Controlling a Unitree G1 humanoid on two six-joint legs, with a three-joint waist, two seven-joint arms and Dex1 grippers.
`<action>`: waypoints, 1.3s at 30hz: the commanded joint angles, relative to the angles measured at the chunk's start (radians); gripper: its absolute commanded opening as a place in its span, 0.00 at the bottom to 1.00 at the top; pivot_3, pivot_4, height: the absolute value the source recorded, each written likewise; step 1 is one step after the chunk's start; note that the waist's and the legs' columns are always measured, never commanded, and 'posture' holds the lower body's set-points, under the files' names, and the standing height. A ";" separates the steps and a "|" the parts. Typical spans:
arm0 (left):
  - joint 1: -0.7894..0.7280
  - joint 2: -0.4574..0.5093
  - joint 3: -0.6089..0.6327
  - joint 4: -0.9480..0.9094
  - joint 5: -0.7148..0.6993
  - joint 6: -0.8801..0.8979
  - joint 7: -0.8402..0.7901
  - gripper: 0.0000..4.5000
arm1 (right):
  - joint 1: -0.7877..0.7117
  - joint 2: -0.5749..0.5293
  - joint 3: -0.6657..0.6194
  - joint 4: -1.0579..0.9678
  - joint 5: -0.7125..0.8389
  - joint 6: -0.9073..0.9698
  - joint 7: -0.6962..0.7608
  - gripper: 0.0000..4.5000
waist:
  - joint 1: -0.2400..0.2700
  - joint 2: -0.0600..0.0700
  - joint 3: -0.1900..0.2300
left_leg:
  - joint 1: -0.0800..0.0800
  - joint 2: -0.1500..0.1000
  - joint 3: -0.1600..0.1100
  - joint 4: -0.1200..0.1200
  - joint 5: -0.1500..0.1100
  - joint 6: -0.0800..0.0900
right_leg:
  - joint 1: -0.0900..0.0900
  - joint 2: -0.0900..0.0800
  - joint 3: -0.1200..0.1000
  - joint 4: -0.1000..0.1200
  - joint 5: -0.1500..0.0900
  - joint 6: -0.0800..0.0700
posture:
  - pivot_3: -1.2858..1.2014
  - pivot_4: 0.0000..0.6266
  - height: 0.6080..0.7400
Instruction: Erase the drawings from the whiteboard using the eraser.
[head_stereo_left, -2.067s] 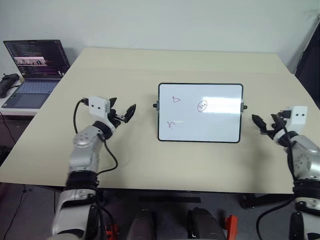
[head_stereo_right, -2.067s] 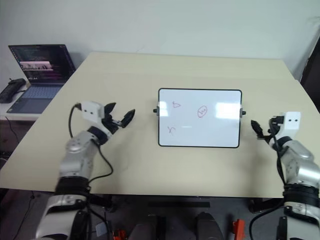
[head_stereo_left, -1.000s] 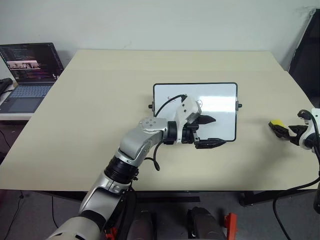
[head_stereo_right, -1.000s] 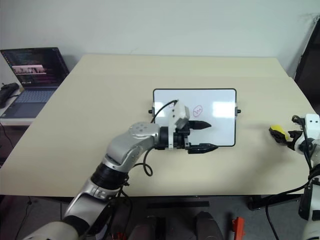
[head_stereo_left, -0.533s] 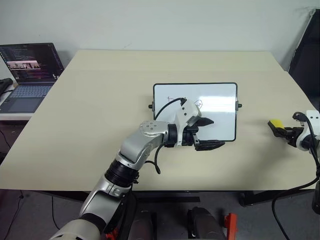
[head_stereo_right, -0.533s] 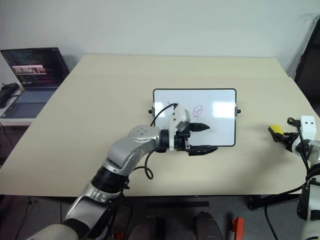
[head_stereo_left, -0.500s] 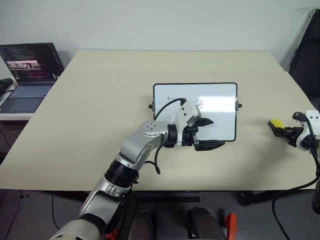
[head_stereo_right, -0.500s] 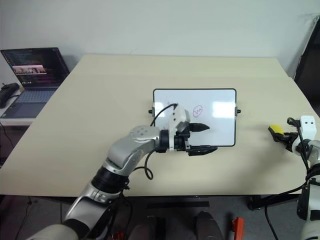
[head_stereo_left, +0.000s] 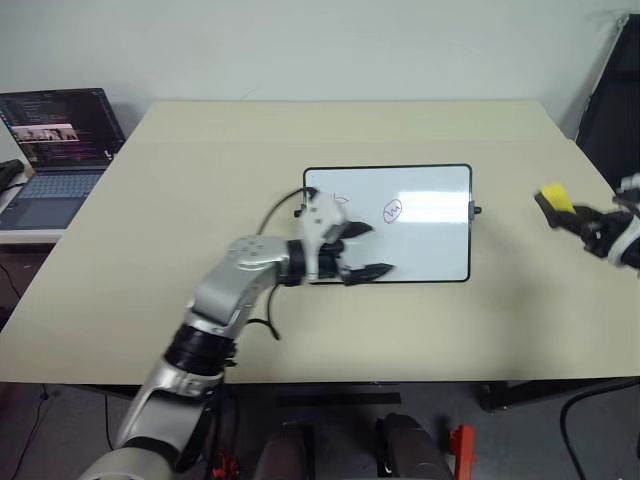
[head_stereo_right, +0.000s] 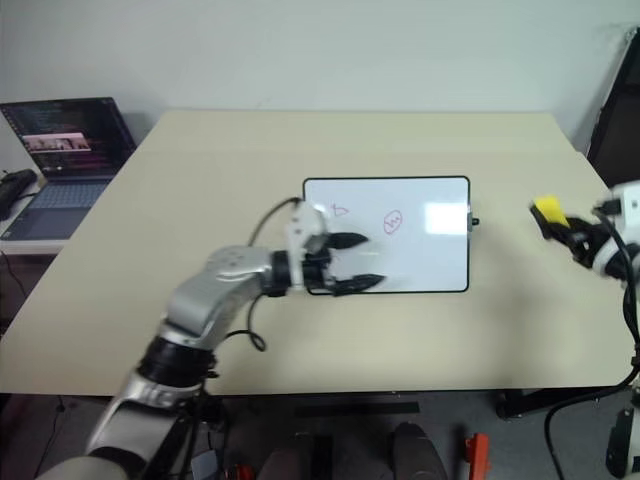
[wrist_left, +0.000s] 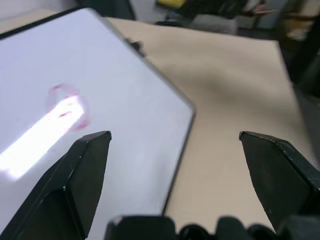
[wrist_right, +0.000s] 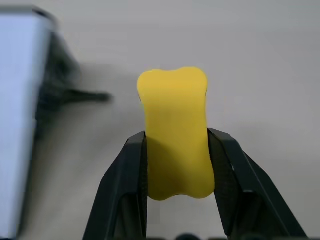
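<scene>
The right hand (wrist_right: 176, 165) is clenched on the eraser (wrist_right: 174, 132), its two fingers pinching the yellow block at its narrow waist so that most of the block juts past the fingertips, free to wipe. In the head views the eraser (head_stereo_left: 554, 199) hangs in the air off the right short side of the board (head_stereo_left: 420, 245), well apart from it and above the bench (head_stereo_left: 200, 170).

The left hand (head_stereo_left: 362, 250) is released, fingers spread, and is over the board's near left corner. I judge it is drawing back to the left, though whether it presses on the frame cannot be told.

Two drawings show in red: a small shape (head_stereo_left: 338, 199) near the far left corner and the circled squiggle (head_stereo_left: 392, 211) toward the middle. A third is not visible; the left hand may cover that spot.

Between the eraser and the circled squiggle lies bare board with a glare patch, so the approach from the right is open. The left-side mark sits close to the left hand's fingers, leaving less room there. Beige benchtop around the board is clear; a laptop (head_stereo_left: 55, 135) stands off the far left edge.
</scene>
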 joint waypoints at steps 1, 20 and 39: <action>0.061 0.082 0.106 -0.045 -0.012 -0.070 -0.042 1.00 | -0.087 0.048 0.100 -0.300 0.107 0.119 -0.041 0.30 | 0.000 0.000 0.000 | 0.001 0.001 0.000 0.000 0.000 0.000 | 0.000 0.001 0.000 0.001 0.000 0.000 | 0.52 0.24 1.00; 0.349 0.159 0.307 -0.123 0.040 -0.257 0.102 1.00 | -0.449 0.509 0.599 0.412 -0.416 -0.462 -0.206 0.29 | 0.030 -0.004 0.000 | -0.014 -0.002 0.000 0.001 0.000 0.000 | -0.015 -0.005 -0.003 0.003 0.003 -0.006 | 0.52 0.24 1.00; 0.275 0.153 0.263 -0.034 0.047 -0.281 0.090 1.00 | -0.274 0.492 0.760 0.386 -0.644 -0.490 -0.092 0.29 | 0.027 -0.009 -0.005 | 0.010 0.002 -0.001 0.001 0.002 0.002 | 0.005 0.002 -0.002 0.003 0.004 -0.010 | 0.52 0.24 1.00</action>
